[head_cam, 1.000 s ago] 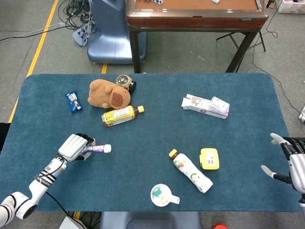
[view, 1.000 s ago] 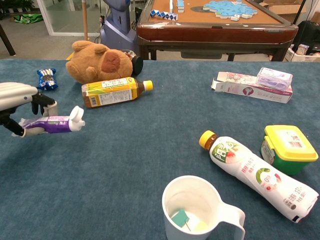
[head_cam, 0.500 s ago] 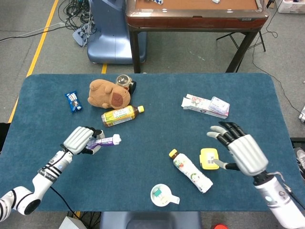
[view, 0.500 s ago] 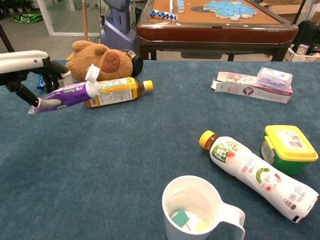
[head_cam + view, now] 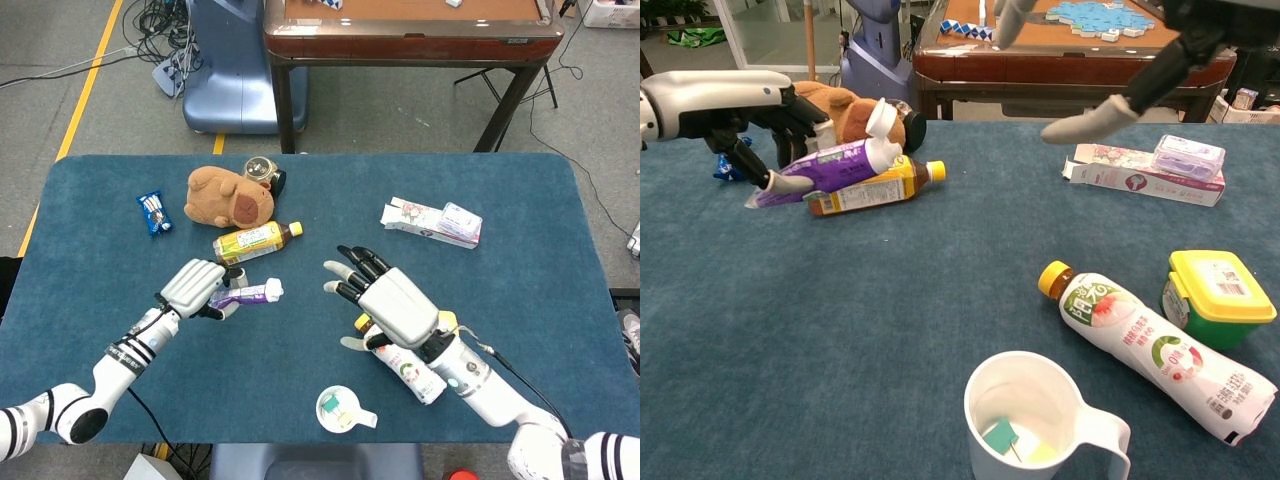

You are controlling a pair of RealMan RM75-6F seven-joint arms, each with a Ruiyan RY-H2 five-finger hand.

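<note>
The purple tube [image 5: 252,294] is gripped aloft by the left hand [image 5: 197,287], cap toward the open-fingered, empty right hand [image 5: 388,300], seemingly for transfer.

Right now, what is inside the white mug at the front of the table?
In the chest view, the white mug holds a small teal tag lying against something pale at the bottom. The near wall hides part of the floor, so whether anything more is there cannot be told.
</note>
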